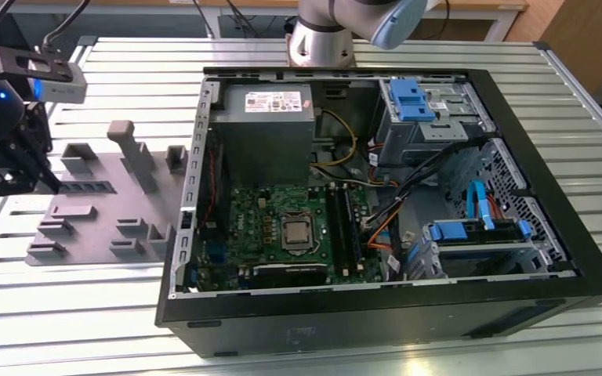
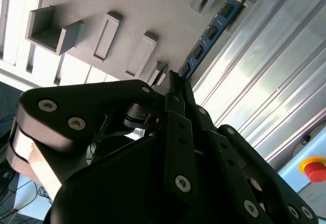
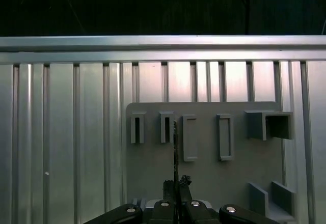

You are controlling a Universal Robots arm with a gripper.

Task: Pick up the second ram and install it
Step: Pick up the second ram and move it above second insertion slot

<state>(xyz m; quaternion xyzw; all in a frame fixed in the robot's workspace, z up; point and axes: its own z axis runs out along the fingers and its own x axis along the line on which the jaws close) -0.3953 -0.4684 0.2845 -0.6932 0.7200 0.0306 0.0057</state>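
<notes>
Second ram [image 2: 211,30]: a slim stick with a blue label strip and dark chips. It is being clamped at one end and is projecting straight out from the fingertips. In the first wrist view it is showing edge-on [image 3: 175,142] as a thin dark line.
Tool [image 2: 175,80]: the fingers are pressing closed on the second ram's near end, one on each flat face.
Tool position: in the exterior view the tool [image 1: 31,178] is hanging at the 9 o'clock edge of the fixture block [image 1: 103,204].
Ram position: it is sitting over the grey fixture block [image 3: 204,178], in line with the row of narrow pockets. Whether it is touching the block cannot be told.
Fixture block: it is lying flat on the slatted metal counter [image 1: 71,313], at 9 o'clock of the computer case [image 1: 385,317] in the exterior view.
Computer case: it is lying open on the counter, with the green motherboard [image 1: 270,211] facing up inside.
Other: a red button [image 2: 313,168] is showing beyond the counter's edge in the second wrist view.
</notes>
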